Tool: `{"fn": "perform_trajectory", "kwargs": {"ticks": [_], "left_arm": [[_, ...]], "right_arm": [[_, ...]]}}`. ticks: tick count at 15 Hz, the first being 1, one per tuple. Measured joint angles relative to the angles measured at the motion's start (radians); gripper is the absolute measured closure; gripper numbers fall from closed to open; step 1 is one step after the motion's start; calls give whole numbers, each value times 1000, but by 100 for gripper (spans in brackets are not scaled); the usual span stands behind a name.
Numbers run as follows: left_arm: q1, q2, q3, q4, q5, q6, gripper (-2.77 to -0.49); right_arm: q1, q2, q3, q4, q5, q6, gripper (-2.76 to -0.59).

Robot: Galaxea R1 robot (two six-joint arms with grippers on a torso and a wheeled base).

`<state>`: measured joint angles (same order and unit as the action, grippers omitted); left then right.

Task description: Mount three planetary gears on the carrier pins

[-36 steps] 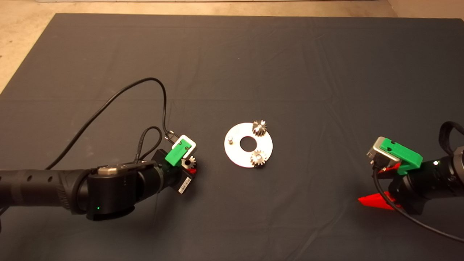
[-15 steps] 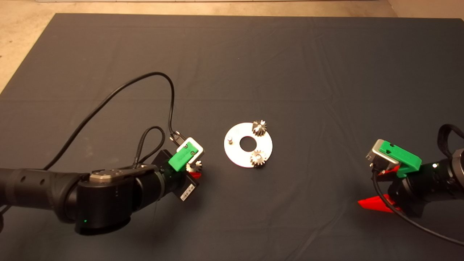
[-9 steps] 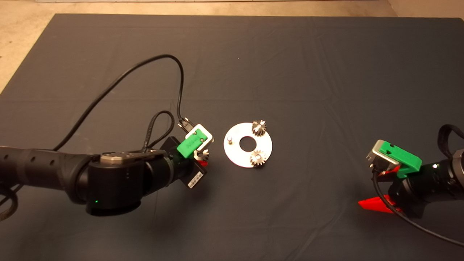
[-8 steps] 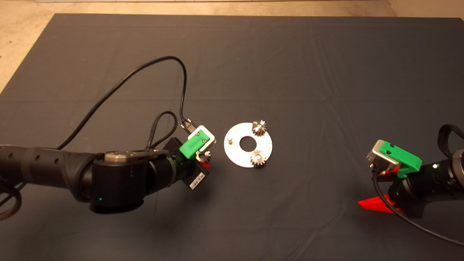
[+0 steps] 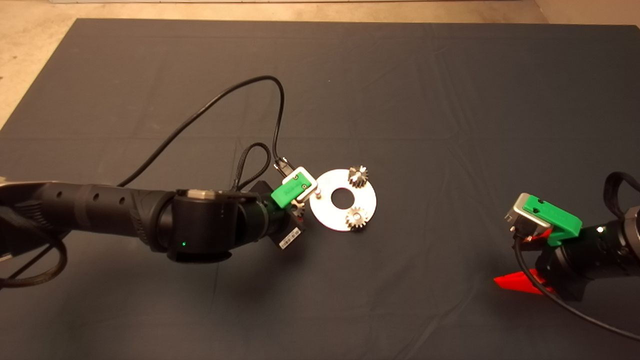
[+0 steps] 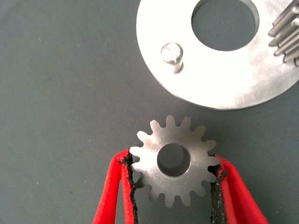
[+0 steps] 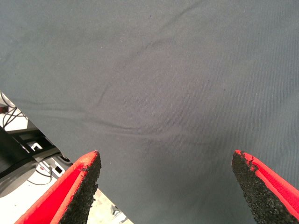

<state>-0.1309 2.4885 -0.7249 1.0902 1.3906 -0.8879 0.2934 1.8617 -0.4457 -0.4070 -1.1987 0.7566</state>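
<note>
The left gripper (image 6: 174, 179) holds one of the planetary gears, the held gear (image 6: 174, 161), between its two red fingers (image 6: 119, 186), whose black pads press on teeth at opposite sides of it. The gear lies flat in the grip, centre hole facing the wrist camera, and it hangs above the dark mat (image 5: 400, 100) just beside the rim of the silver disc (image 6: 224, 79), apart from it.

On that disc the bare pin (image 6: 171, 52) stands upright near the rim on the side closest to the held gear, with nothing on it. In the head view the left gripper (image 5: 298, 209) reaches in from the left and sits at the disc's left edge; its green camera mount covers most of the held gear (image 5: 299, 207) (only a sliver of teeth shows), so from above it is hard to tell exactly how the gear lines up with the bare pin (image 5: 318, 191).

Two other gears already sit on the disc (image 5: 330, 212): the far gear (image 5: 358, 176) at its upper right rim and the near gear (image 5: 357, 218) at its lower right rim, each over a pin.

The right gripper (image 7: 166, 184) waits at the lower right of the mat, well apart from the disc, its fingers spread wide with only mat between them.
</note>
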Motion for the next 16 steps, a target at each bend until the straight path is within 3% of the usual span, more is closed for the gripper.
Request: {"fn": "perform_trajectory", "kwargs": {"ticks": [5, 16], "left_arm": [[-29, 10, 0, -3, 10, 4, -63], [-42, 67, -73, -4, 11, 7, -63]], "right_arm": [[0, 0, 0, 0, -1, 0, -207], [0, 0, 1, 0, -2, 0, -207]]}}
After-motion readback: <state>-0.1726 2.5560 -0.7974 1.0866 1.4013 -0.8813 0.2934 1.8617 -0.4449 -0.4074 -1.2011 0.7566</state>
